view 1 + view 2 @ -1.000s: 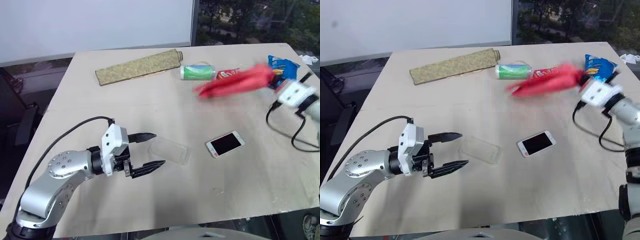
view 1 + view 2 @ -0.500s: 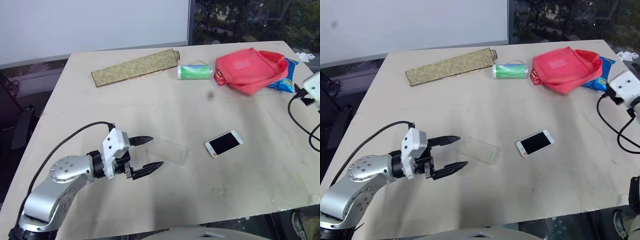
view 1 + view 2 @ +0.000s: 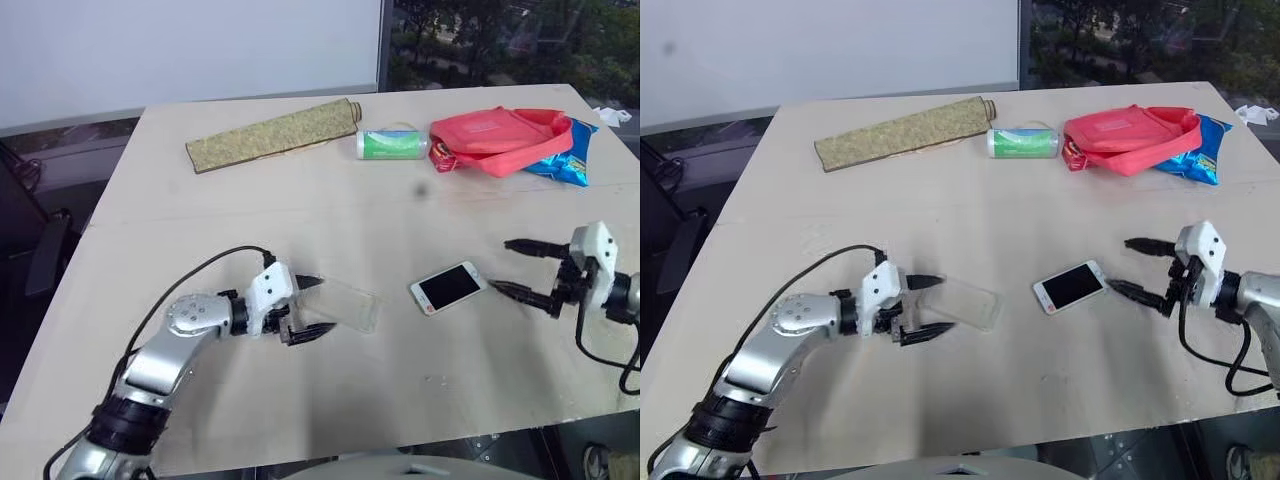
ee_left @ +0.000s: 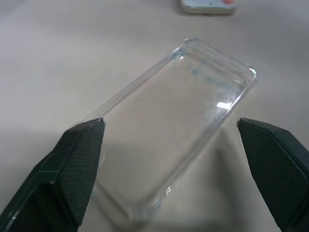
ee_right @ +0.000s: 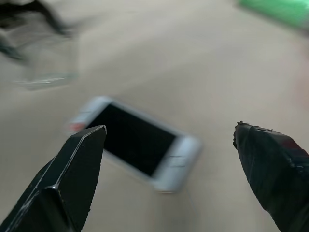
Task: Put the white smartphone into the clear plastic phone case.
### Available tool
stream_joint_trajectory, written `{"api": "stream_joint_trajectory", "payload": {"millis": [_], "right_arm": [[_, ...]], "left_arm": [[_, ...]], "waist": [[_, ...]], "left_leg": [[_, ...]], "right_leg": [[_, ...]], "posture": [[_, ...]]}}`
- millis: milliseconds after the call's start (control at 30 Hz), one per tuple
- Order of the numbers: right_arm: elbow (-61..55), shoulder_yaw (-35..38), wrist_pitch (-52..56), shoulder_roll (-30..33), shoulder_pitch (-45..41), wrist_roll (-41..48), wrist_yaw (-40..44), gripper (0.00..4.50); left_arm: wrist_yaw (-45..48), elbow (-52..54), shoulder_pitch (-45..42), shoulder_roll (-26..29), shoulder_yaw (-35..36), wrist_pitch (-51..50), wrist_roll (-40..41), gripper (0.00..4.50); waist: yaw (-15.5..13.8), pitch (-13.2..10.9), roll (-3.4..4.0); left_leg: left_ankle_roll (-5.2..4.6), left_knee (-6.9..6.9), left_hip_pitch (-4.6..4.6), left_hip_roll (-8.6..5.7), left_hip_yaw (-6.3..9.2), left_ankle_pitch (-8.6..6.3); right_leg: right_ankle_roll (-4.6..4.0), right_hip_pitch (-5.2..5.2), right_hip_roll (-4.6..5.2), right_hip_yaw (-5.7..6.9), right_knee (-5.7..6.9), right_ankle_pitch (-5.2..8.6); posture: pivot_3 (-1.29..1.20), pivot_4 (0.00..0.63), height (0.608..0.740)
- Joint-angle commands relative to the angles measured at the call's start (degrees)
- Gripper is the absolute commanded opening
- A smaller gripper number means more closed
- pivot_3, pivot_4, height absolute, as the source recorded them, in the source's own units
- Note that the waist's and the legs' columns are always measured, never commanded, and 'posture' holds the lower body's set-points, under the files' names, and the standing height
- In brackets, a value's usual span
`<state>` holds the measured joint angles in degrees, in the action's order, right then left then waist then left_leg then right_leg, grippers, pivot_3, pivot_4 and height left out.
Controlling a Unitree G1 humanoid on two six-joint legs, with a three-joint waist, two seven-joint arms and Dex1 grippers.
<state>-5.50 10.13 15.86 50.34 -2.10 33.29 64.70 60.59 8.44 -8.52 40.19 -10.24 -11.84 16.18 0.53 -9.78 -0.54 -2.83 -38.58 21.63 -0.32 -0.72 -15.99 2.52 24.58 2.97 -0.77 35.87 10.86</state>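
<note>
Lowered to the beige desk [image 3: 330, 240], the right gripper [image 3: 518, 269] now faces the white smartphone [image 3: 448, 287], fingers spread; left gripper [image 3: 311, 307], fingers released, straddles the clear plastic phone case [image 3: 345, 304].

Silver arms, black claws
Left claw [image 3: 312, 307] and right claw [image 3: 515, 268]: tapered black fingers on white wrist blocks, black cables trailing from each.

White smartphone [image 3: 448, 287] w/ black screen, clear case [image 3: 340, 304], red bag [image 3: 500, 131], green can [image 3: 393, 144], blue packet [image 3: 566, 160].
</note>
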Motion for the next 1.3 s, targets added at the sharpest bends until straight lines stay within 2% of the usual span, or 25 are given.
{"api": "stream_joint_trajectory", "payload": {"millis": [33,133,200,367,500,533,667,833,1067,1100,1133,1267,1300], "right_arm": [[-5.94,1.45,2.84,1.20,1.67,1.63,0.67,4.48],[-7.90,1.58,3.51,1.26,2.67,1.14,0.78,4.48],[-8.43,1.57,2.74,0.90,2.75,0.49,0.93,4.50],[-10.16,1.77,2.51,0.64,3.77,0.15,1.07,4.50],[-10.17,1.77,1.85,-0.09,3.92,-0.52,0.47,4.50],[-10.02,1.62,1.65,-0.32,3.83,-0.77,0.29,4.50],[-8.93,1.20,0.67,-1.34,3.04,-1.75,-0.18,4.50],[-6.42,0.44,-1.84,-2.09,1.36,-4.46,-0.23,4.50],[-4.24,-0.46,-4.30,-2.60,-0.40,-7.01,0.13,4.50],[-3.44,-0.98,-5.11,-2.62,-1.03,-8.06,-0.01,4.50],[-2.89,-1.35,-5.72,-2.66,-1.47,-8.84,-0.11,4.50],[1.39,-5.18,-10.68,-1.96,-4.28,-13.79,2.16,4.50],[2.34,-6.18,-11.46,-1.60,-5.05,-14.49,3.27,4.50]], "left_arm": [[5.75,-4.04,-3.00,0.19,-4.71,1.98,-2.67,4.50],[9.45,-8.72,-7.18,-0.14,-8.51,3.29,-5.57,4.50],[10.36,-12.49,-9.73,-1.16,-9.86,5.23,-7.32,3.95],[11.93,-16.87,-13.68,-3.85,-10.78,6.05,-8.02,2.06],[11.06,-19.07,-16.77,-6.18,-10.56,5.58,-8.45,0.13],[10.81,-20.04,-17.82,-6.78,-10.55,5.67,-8.63,0.06],[9.92,-27.47,-24.32,-10.47,-10.81,7.26,-10.38,0.06],[8.42,-42.86,-34.33,-17.34,-10.27,13.22,-13.07,0.06],[10.83,-50.59,-38.61,-21.37,-9.34,14.69,-13.26,0.06],[11.15,-50.40,-38.55,-21.51,-9.14,14.42,-13.09,0.61],[11.38,-50.23,-38.48,-21.58,-8.99,14.22,-12.98,0.86],[12.46,-46.44,-37.61,-21.56,-7.49,11.73,-10.89,2.69],[12.58,-44.95,-37.41,-21.45,-7.02,10.87,-10.28,2.79]], "waist": [[0.06,0.01,0.00],[-0.29,0.03,-0.03],[-0.43,0.08,-0.02],[-0.91,0.13,-0.03],[-1.52,0.14,-0.02],[-1.53,0.14,-0.02],[-1.54,0.13,-0.04],[-1.35,0.09,-0.12],[-1.31,0.08,-0.12],[-1.32,0.08,-0.13],[-1.32,0.08,-0.13],[-1.28,0.07,-0.15],[-1.25,0.06,-0.16]], "left_leg": [[0.00,0.00,-0.02,0.00,-0.03,0.00],[0.00,-0.06,0.02,-0.01,0.01,0.00],[0.00,-0.11,0.02,0.00,0.00,0.00],[-0.01,-0.18,0.04,-0.01,-0.03,0.00],[-0.01,-0.34,0.08,-0.01,0.01,-0.01],[-0.01,-0.47,0.12,-0.01,0.06,-0.01],[-0.03,-0.79,0.13,-0.01,0.10,0.00],[-0.15,-0.95,0.12,-0.05,0.04,0.08],[-0.46,-0.83,0.22,-0.10,0.05,-0.10],[-0.48,-0.81,0.26,-0.10,0.05,-0.11],[-0.50,-0.81,0.27,-0.10,0.06,-0.13],[-0.54,-0.81,0.30,-0.12,0.01,-0.15],[-0.54,-0.81,0.29,-0.12,-0.01,-0.15]], "right_leg": [[0.01,0.00,0.00,-0.02,0.00,0.00],[0.14,0.00,-0.06,0.02,0.00,0.07],[0.22,-0.01,-0.08,-0.01,0.01,0.10],[0.30,-0.02,-0.07,-0.06,0.01,0.07],[0.35,-0.03,-0.08,-0.05,0.03,0.04],[0.38,-0.06,-0.09,-0.02,0.04,0.02],[0.42,-0.24,-0.10,0.00,0.04,0.01],[0.58,-0.41,-0.10,-0.06,-0.02,-0.08],[0.68,-0.30,-0.14,-0.13,-0.08,-0.41],[0.68,-0.28,-0.14,-0.14,-0.12,-0.41],[0.68,-0.28,-0.13,-0.14,-0.15,-0.42],[0.70,-0.28,-0.10,-0.17,-0.25,-0.42],[0.70,-0.28,-0.10,-0.17,-0.25,-0.42]], "posture": [[0.00,0.150,0.740],[0.00,0.150,0.740],[0.00,0.150,0.740],[0.00,0.150,0.740],[0.00,0.150,0.740],[0.00,0.150,0.740],[0.00,0.150,0.740],[0.00,0.150,0.740],[0.00,0.150,0.740],[0.00,0.150,0.740],[0.00,0.150,0.740],[0.00,0.150,0.740],[0.00,0.150,0.740]]}}
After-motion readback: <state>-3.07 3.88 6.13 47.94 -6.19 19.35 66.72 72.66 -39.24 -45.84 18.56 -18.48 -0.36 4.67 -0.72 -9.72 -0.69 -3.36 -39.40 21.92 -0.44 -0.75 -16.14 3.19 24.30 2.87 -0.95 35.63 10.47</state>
